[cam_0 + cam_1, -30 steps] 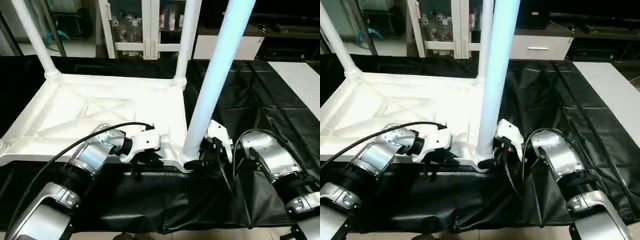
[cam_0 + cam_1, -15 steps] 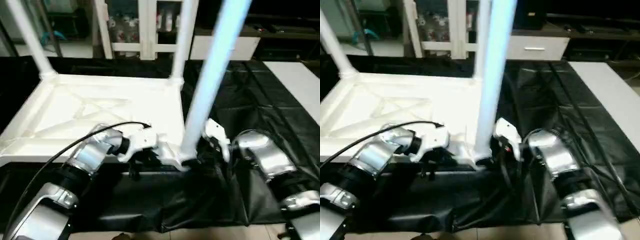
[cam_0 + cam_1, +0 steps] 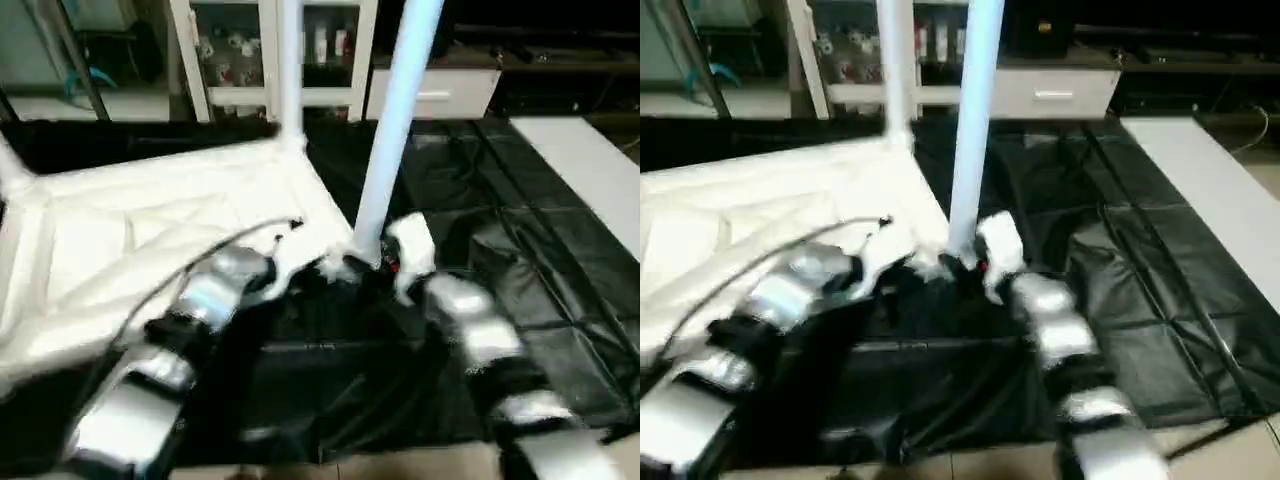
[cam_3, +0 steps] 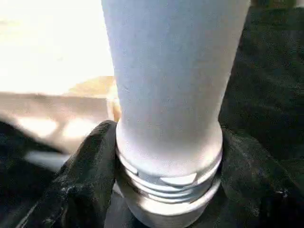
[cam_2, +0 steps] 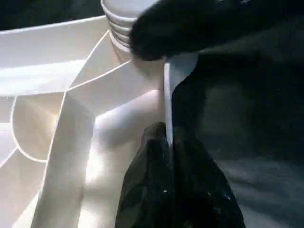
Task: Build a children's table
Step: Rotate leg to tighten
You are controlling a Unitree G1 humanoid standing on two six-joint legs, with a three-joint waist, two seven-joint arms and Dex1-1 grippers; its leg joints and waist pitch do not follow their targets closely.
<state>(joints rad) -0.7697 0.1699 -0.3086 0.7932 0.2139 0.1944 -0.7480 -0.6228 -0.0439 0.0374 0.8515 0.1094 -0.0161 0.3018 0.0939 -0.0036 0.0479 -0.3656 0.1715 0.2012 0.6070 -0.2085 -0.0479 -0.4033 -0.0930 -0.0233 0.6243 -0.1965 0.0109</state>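
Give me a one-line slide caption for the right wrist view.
Right gripper clasps the base of a white table leg, black fingers on either side of its ribbed end.

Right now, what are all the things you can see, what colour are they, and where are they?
Table top: one, white, lying underside up on the black cloth.
Legs: three seen standing up from it, white; near leg at the near corner by the grippers, far leg at the far corner, third at the view's left edge.
Black cloth: one, draped over the worktable.
White board: one, flat, at the cloth's far right.
Cabinet: white, behind the worktable.
Left gripper: black fingers shut on the table top's thin edge.
Right gripper: black fingers clasp the near leg's ribbed base.
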